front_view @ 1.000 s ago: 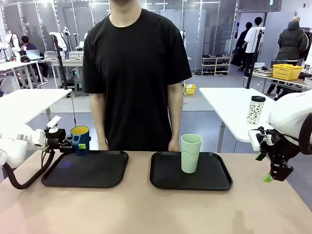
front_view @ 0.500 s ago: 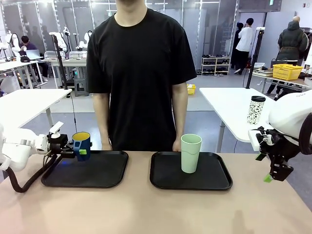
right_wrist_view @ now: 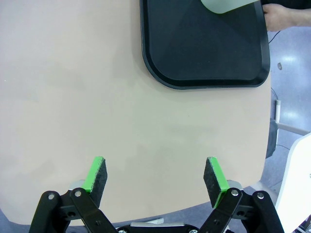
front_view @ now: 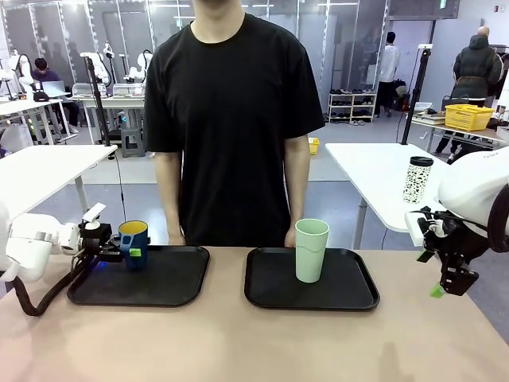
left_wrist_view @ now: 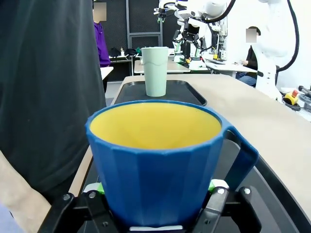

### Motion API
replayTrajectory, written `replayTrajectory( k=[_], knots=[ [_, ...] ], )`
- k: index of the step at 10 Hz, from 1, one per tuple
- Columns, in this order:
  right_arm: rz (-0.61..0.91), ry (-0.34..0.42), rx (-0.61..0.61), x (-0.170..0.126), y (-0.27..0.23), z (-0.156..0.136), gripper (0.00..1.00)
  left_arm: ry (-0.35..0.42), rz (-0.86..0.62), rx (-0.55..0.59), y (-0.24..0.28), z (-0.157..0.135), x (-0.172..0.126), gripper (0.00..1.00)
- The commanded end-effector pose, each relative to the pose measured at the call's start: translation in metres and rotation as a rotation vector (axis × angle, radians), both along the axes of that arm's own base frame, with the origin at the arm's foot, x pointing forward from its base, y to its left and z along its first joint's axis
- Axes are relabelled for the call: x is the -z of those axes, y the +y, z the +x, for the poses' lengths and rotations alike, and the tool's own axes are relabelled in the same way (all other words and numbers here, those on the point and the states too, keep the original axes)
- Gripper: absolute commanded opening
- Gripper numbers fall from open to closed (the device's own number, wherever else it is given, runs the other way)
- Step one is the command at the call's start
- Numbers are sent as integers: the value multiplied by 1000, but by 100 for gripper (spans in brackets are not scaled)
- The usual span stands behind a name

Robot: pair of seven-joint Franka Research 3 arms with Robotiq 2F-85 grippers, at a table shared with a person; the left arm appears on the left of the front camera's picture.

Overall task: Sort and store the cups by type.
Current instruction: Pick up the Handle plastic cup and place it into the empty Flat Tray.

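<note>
no readable writing. left gripper (front_view: 132, 251) pinches the blue mug (front_view: 133, 241) between its fingers, now lower than before, at the left tray's (front_view: 151, 288) far left corner. green tumbler (front_view: 312, 250) stands upright on the right tray (front_view: 350, 296). right gripper (right_wrist_view: 155, 176) hangs with fingers spread above the worktop (front_view: 254, 346).

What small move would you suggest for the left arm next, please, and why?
Probably lower the blue mug the last bit onto the left tray and then open. The left pincer is shut on the mug, which hangs at the tray's far left corner, seemingly just above it. The green cup already stands on the right tray, so each type gets its own tray.
</note>
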State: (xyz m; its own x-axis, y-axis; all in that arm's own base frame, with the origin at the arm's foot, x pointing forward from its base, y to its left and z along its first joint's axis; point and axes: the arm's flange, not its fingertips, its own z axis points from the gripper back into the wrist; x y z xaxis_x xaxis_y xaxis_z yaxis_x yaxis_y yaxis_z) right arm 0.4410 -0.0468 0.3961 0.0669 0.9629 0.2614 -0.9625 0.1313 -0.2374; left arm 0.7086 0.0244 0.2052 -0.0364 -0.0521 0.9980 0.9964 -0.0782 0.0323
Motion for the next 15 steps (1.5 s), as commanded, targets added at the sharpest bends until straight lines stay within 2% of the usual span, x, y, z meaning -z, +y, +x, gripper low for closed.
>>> replayTrajectory(
  k=[1,5,10,11,14,15],
  knots=[
    [-10,-5,13,0,0,-2,100,30,-22,16,0,13,14,71],
    [-10,-5,13,0,0,-2,100,55,-33,16,1,17,27,71],
    [-10,-5,13,0,0,-2,100,47,23,5,4,15,34,71],
    [-10,-5,13,0,0,-2,100,56,21,2,5,14,36,73],
    [-10,-5,13,0,0,-2,100,62,31,-5,9,13,38,100],
    [-10,-5,13,0,0,-2,100,57,39,-10,12,12,36,100]
  ],
)
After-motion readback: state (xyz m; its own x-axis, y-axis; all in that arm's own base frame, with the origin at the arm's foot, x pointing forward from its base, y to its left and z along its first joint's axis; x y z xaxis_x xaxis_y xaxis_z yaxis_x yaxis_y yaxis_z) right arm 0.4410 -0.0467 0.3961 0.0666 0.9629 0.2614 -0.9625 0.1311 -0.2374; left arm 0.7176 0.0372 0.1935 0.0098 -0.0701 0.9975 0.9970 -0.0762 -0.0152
